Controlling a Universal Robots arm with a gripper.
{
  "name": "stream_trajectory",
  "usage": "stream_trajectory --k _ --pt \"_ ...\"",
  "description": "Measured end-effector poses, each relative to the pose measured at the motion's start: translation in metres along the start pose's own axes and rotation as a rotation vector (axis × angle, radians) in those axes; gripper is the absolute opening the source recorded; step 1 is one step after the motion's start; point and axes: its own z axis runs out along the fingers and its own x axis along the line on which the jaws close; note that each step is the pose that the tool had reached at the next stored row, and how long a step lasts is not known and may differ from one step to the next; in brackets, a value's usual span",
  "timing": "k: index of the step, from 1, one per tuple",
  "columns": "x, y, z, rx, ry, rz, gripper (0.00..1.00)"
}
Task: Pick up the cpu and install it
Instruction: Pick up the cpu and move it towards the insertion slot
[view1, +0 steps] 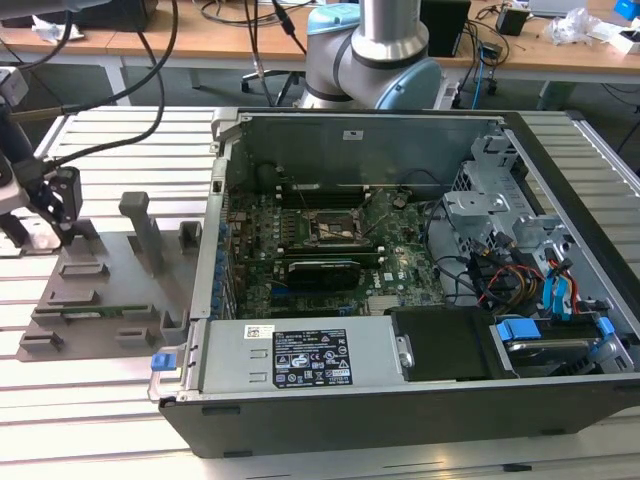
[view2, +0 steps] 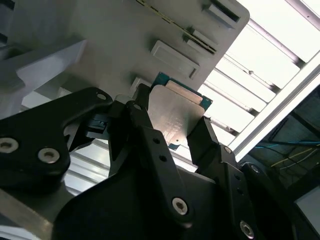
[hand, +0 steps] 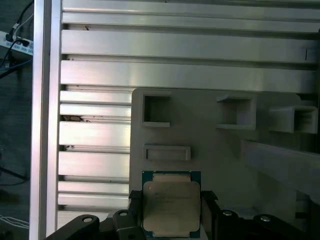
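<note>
The cpu (hand: 171, 202) is held flat, clear of the grey tray (hand: 200, 130), silvery top facing up, near one edge of the tray and a low rectangular block moulded into it. In both wrist views the claw (hand: 171, 196) is sitting around the chip, narrowed down, with one black finger (view2: 145, 130) pressing against each of two opposite edges. The chip is lifted off the tray surface while it is gripped.

In the exterior view the claw (view1: 62, 232) is hanging low over the tray's end, on the exterior view's left, beside the tray's upright posts (view1: 145, 232). The tray is resting on the slatted metal table (view1: 100, 130). The open computer case (view1: 330, 140) is lying right beside the tray, on the exterior view's right, with the black socket frame (view1: 335, 228) showing on its green board.
</note>
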Motion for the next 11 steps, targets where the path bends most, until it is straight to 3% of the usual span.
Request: stream_trajectory --k 11 --pt "0.0000 -0.0004 -0.0234 0.0000 0.0000 0.000 0.55"
